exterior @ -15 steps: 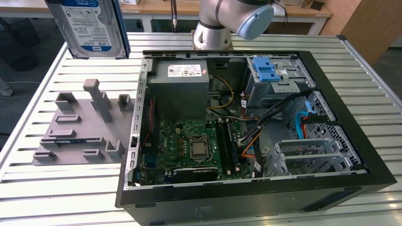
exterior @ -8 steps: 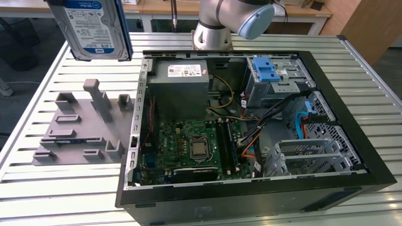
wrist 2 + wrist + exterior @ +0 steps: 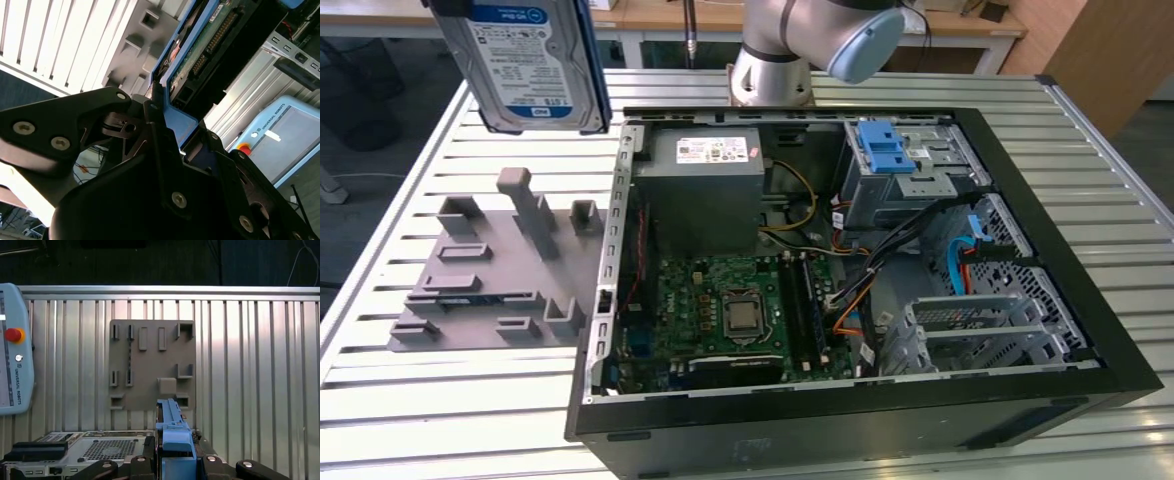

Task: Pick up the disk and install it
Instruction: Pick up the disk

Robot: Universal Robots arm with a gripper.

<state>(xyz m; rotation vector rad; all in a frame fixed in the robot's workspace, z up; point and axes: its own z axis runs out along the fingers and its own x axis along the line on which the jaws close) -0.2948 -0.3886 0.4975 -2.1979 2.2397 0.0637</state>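
Gripper [image 3: 176, 452] clenched on one end of the disk [image 3: 534, 65]; the drive juts out past the fingertips, held aloft, with the grey fixture [image 3: 151, 362] beyond it. Judged stiff, dense, smooth-skinned and shock-sensitive, so best held at the blue rails [image 3: 186, 125], off the circuit-board face [image 3: 210, 45]. Exact pad contact is hidden by the gripper body.

The disk [image 3: 534, 60] hangs clear above the table [image 3: 440, 400], bare around the grey rack [image 3: 480, 280] of upright posts; inside the computer case [image 3: 827, 425], cables [image 3: 894, 245] crowd the gap between metal bays [image 3: 987, 330].
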